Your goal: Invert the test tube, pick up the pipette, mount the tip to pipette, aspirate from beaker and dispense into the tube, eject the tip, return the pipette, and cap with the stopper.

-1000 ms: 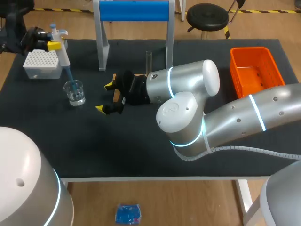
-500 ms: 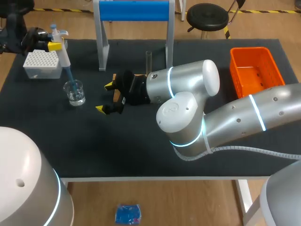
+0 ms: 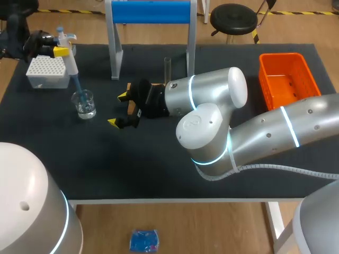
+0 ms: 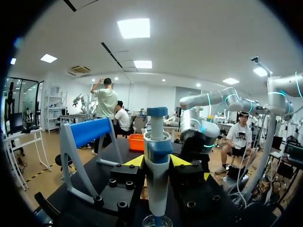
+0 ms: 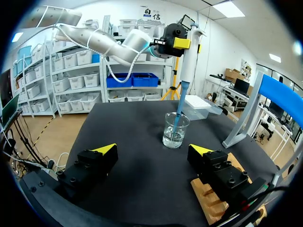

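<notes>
nothing's been moved since a second ago: both arms, the pipette and the glassware are seen in the same spots. that's read as a pause with the tip dipped, so the aspirate step is probably in hand, with dispensing, ejecting, returning and capping left to do.

table [image 3: 63,159] is mostly taken up by the right arm [image 3: 265,132], laid across it with the right gripper [image 3: 117,109] parked mid-table, jaws spread wide and nothing held. a wooden block [image 5: 208,198] is seen just beside one finger. stand [image 3: 151,11] is set at the far edge, basket [image 3: 288,76] by the far right corner, tip box [image 3: 47,71] near the far left corner. left gripper [image 3: 55,48] is clenched on the pipette [image 3: 68,55], held upright above the beaker [image 3: 83,103], with the tip [image 3: 78,87] down inside it, its end at the water. tube [image 3: 167,66] is stood upright by the stand's right leg, just behind the right wrist.

room-wise: open cloth is left along the front, and beaker and right gripper are well apart. the way over to the tube is judged tight, with stand leg and wrist crowded around it, so a lift clear of the beaker rim would be wanted first.
</notes>
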`<action>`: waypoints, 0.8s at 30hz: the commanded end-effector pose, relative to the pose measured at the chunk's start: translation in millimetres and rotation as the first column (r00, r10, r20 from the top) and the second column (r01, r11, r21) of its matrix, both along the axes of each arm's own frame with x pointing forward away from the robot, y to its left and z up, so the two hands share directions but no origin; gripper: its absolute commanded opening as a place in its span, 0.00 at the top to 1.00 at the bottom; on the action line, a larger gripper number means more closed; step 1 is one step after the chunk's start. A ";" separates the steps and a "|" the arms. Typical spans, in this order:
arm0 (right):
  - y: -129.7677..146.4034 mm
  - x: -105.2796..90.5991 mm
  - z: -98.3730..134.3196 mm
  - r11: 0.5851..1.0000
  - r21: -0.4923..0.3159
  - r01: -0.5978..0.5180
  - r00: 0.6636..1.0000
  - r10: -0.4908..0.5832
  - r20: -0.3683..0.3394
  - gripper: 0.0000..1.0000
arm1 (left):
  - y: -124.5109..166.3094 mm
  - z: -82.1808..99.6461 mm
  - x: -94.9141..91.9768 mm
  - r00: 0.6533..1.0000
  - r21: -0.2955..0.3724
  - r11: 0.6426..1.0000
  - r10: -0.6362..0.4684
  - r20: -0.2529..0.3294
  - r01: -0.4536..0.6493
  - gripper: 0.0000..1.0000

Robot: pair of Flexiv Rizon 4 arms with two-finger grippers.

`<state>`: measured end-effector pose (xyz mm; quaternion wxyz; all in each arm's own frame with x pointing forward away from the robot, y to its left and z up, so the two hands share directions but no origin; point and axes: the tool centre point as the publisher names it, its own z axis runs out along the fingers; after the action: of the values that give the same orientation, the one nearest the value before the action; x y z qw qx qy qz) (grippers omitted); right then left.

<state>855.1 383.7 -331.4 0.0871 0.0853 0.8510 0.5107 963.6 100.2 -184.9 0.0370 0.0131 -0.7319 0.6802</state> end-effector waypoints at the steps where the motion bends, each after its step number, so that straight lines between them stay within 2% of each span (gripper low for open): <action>1: 0.2 -0.5 -0.3 1.000 0.001 0.001 1.000 -0.001 0.000 0.00 | 0.2 1.1 0.1 1.000 0.013 1.000 0.003 0.001 -0.003 1.00; 24: 0.2 -0.5 -0.3 1.000 0.001 0.001 1.000 -0.001 0.000 0.00 | -0.4 2.6 -1.2 1.000 0.016 1.000 0.007 0.022 -0.007 1.00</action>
<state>855.1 383.7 -331.4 0.0871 0.0853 0.8510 0.5107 963.9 100.9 -183.0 0.0290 0.0075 -0.7365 0.6758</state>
